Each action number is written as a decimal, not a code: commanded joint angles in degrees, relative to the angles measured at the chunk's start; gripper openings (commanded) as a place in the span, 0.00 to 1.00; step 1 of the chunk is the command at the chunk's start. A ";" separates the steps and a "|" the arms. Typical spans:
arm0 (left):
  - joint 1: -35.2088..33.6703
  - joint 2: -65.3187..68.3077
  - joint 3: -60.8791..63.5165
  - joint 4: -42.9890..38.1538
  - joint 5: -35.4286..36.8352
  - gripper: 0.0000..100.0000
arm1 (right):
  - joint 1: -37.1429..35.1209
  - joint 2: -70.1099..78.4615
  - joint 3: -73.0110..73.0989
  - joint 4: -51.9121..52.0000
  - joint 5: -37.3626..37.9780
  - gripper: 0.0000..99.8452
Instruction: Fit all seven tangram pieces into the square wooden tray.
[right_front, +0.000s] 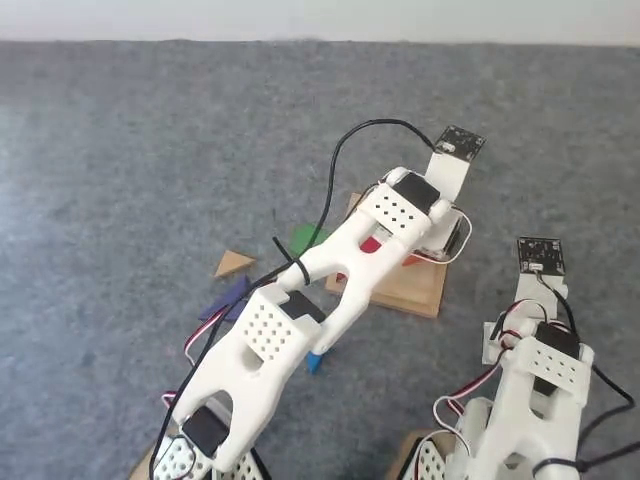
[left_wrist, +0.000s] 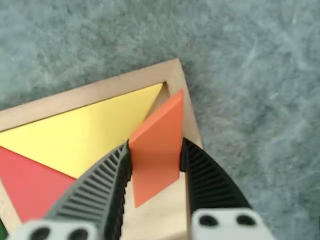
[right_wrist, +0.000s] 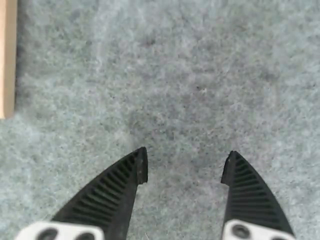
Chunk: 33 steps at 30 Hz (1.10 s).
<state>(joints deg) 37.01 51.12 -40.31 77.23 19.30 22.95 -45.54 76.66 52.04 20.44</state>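
My left gripper (left_wrist: 155, 145) is shut on an orange piece (left_wrist: 157, 160), holding it tilted on edge over a corner of the square wooden tray (left_wrist: 100, 92). A yellow triangle (left_wrist: 85, 135) and a red piece (left_wrist: 30, 185) lie flat in the tray. From above, the left arm stretches across the tray (right_front: 415, 290), with red (right_front: 370, 245) showing beneath it. On the carpet left of the tray lie a green piece (right_front: 305, 238), a tan triangle (right_front: 234, 263), a purple piece (right_front: 228, 297) and a blue piece (right_front: 315, 360). My right gripper (right_wrist: 186, 155) is open over bare carpet.
Grey carpet covers the whole table. The right arm (right_front: 535, 370) stands at the near right, apart from the tray, whose edge (right_wrist: 7, 60) shows at the side of its wrist view. The left arm's black cable (right_front: 335, 180) arcs over the tray area.
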 joint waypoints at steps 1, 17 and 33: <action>0.44 -1.23 -2.68 -1.58 0.70 0.11 | -0.48 -1.63 -0.09 -0.84 0.53 0.25; -0.70 -1.67 -4.35 -2.11 2.46 0.20 | -0.48 -1.54 0.00 -0.84 0.53 0.25; -12.75 -12.84 -47.78 23.91 -9.05 0.17 | -0.57 -1.63 0.00 -0.84 0.62 0.25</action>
<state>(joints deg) 25.32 44.62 -77.41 96.48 13.85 22.95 -45.54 76.66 52.04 20.44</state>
